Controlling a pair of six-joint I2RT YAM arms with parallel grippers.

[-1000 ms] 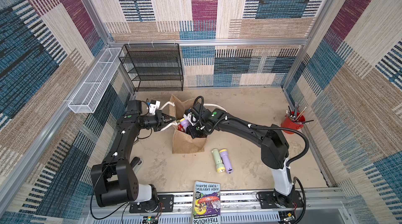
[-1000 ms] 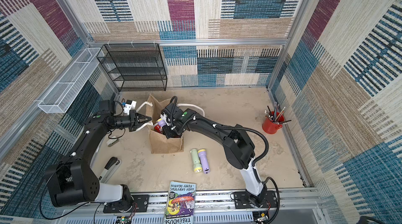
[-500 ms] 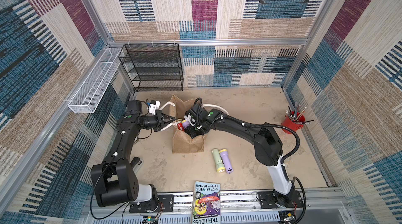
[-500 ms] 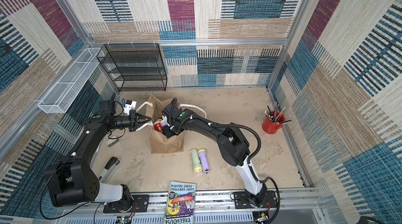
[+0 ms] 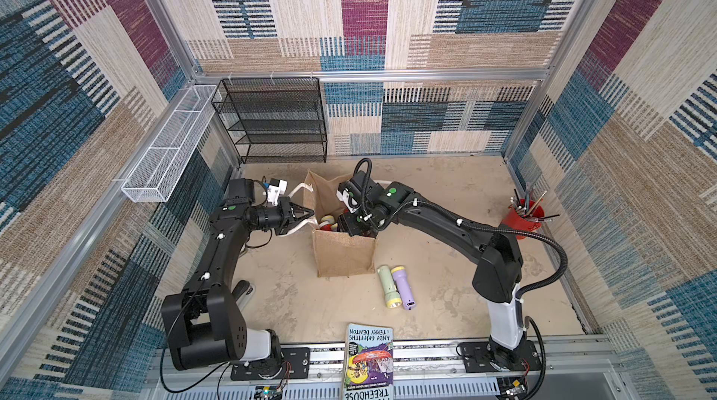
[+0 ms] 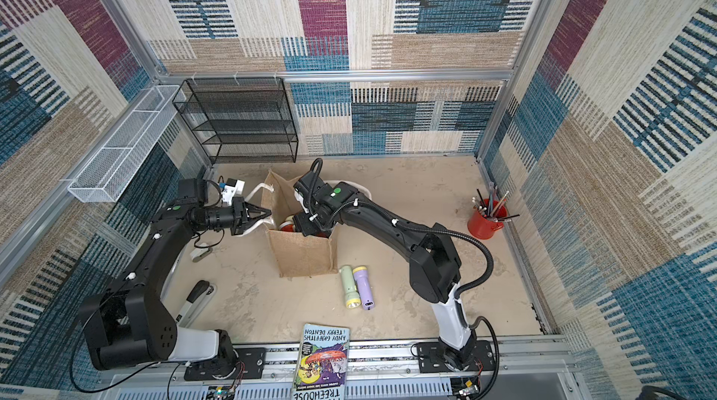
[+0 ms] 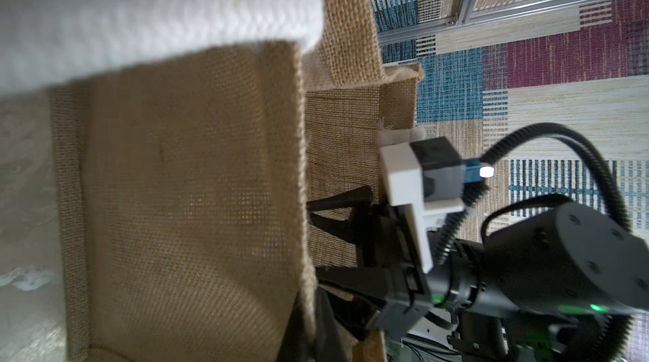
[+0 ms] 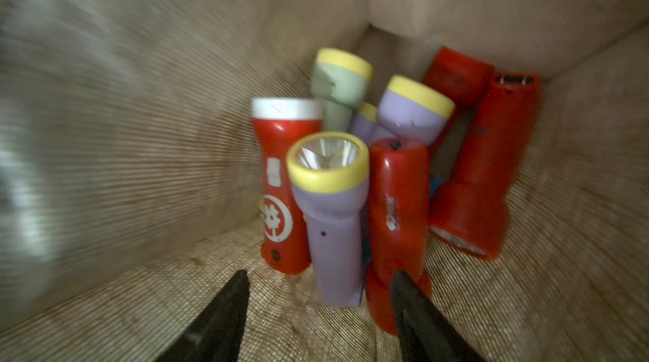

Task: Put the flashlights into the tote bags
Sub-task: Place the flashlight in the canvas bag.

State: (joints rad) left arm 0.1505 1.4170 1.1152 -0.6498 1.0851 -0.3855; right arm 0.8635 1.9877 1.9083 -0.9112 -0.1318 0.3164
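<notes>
Flashlights [image 8: 330,202] piled in the bag [image 5: 343,254]; green one [image 5: 389,281] and lilac one [image 5: 403,287] lie outside, just beside it. You're at release: right gripper [image 8: 319,274] inside the bag, jaws apart, empty; left gripper [image 5: 308,217] pinches the bag's rim (mouth propped). Next: lift clear, grab green.

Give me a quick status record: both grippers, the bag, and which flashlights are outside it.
tote bag: upright on the table, mouth open
left gripper: shut on the bag's rim, beside the white rope handle
right gripper: open, down inside the bag, holding nothing
inside the bag: cluster of flashlights, at least seven, red, lilac and pale green, in one corner
outside the bag: pale green flashlight and lilac flashlight, side by side on the table beside the bag
left to do: those two
</notes>
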